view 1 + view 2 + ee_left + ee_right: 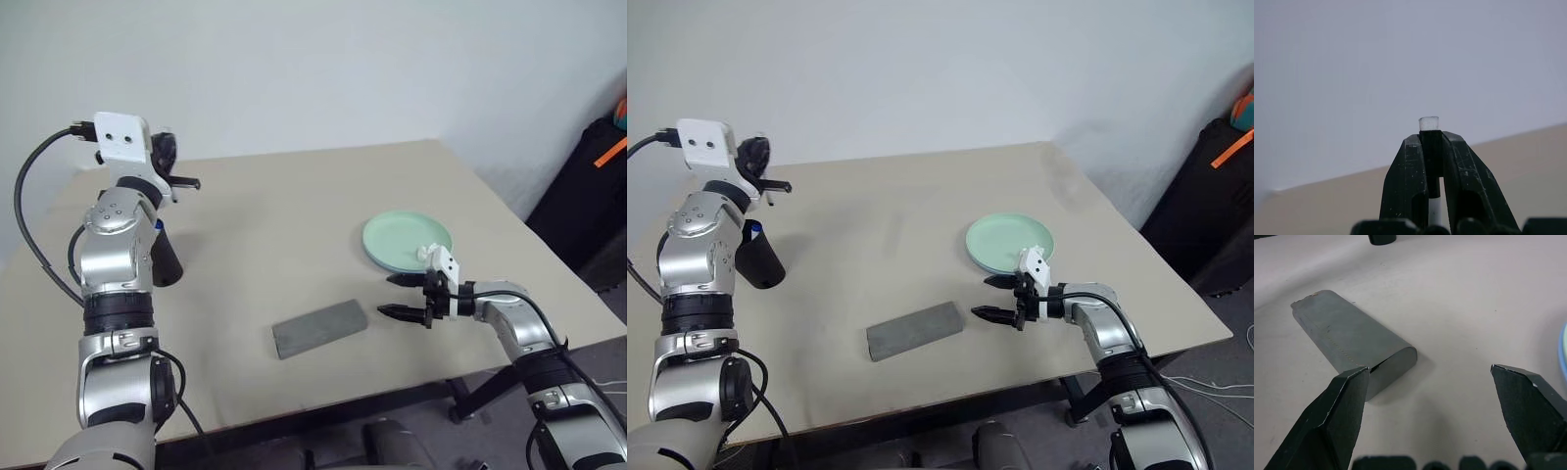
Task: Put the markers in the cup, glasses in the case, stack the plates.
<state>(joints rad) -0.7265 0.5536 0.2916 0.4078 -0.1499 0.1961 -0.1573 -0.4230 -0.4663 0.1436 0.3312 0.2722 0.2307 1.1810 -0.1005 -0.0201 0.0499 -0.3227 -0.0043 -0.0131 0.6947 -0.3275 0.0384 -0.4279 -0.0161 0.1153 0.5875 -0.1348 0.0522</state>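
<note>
My left gripper point(184, 182) is raised above the table's far left and is shut on a marker point(1429, 123), whose white body and black cap show between the fingers point(1405, 181). Below it stands the black cup point(167, 260) with a blue-ended marker point(157, 224) in it. The grey case point(319, 328) lies closed near the front middle. My right gripper point(387, 296) hovers open and empty just right of the case point(1352, 345). Behind it sits the mint green plate point(407, 240), with a light blue rim point(993, 266) showing under it. The glasses are out of view.
The beige table point(274, 225) ends close in front of the case and right of the plates. A black bag point(588, 196) with an orange strap stands by the wall at the far right. A white wall runs behind the table.
</note>
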